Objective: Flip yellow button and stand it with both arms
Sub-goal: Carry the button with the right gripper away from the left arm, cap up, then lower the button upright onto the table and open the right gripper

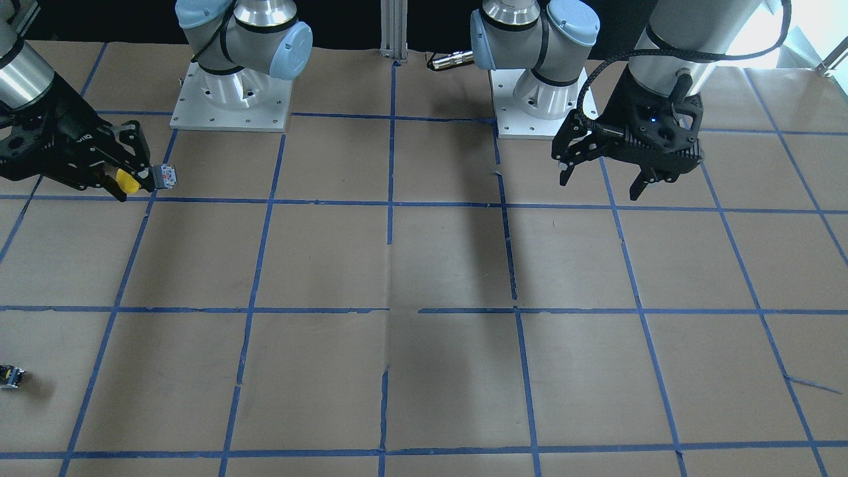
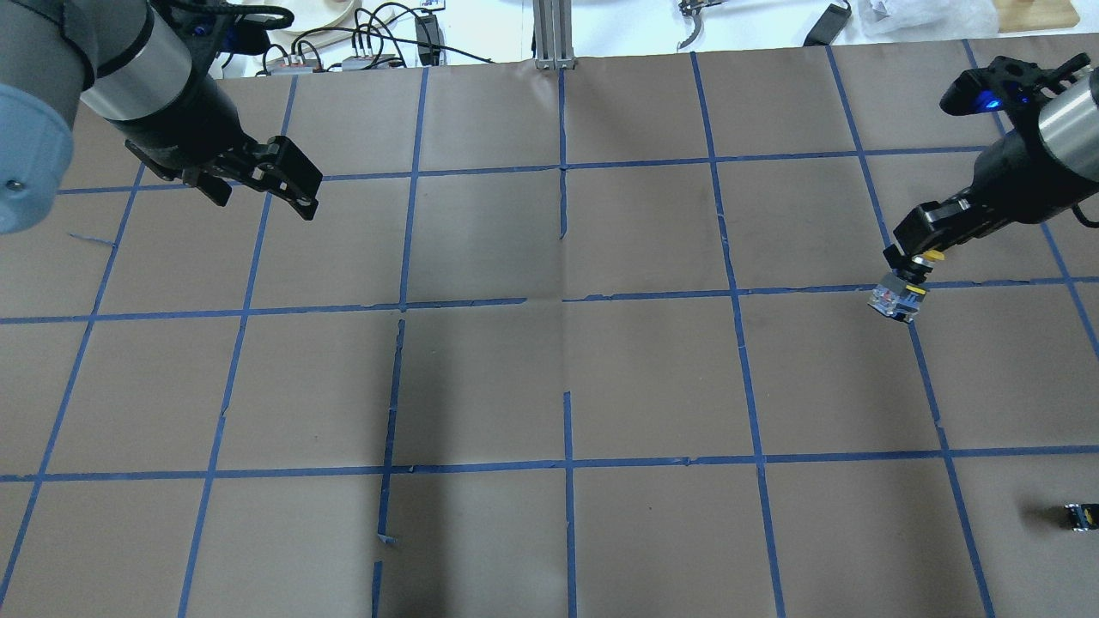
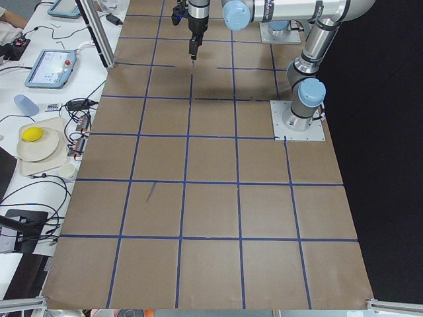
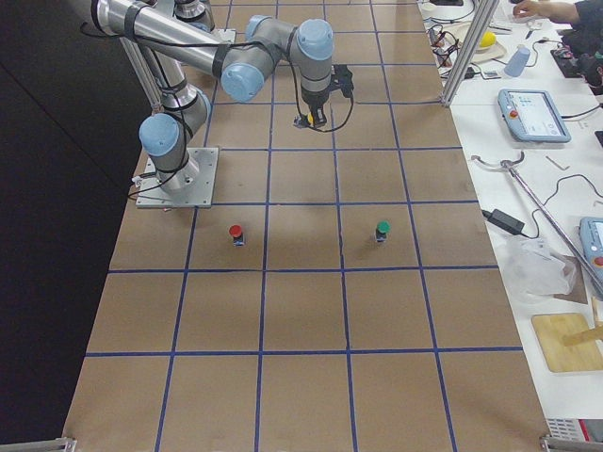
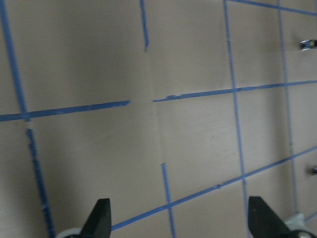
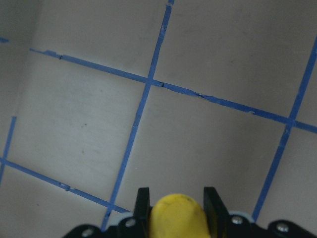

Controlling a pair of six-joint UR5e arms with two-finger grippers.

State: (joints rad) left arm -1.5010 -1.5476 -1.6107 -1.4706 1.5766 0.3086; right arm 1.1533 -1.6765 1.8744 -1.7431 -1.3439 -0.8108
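Note:
My right gripper (image 1: 132, 179) is shut on the yellow button (image 1: 127, 181). Its yellow cap sits between the fingers and its grey-blue contact block (image 1: 165, 175) sticks out past the fingertips. The overhead view shows the same grip (image 2: 914, 256), with the block (image 2: 897, 299) tilted down towards the table. The right wrist view shows the yellow cap (image 6: 178, 215) between both fingers, well above the paper. My left gripper (image 1: 601, 187) is open and empty, far across the table. It also shows in the overhead view (image 2: 266, 204) and in the left wrist view (image 5: 181, 220).
A green-capped button stands on my right side, its base also in the front view (image 1: 12, 376). A red-capped button (image 4: 236, 233) stands nearer to me. The brown paper carries a blue tape grid (image 2: 562, 300).

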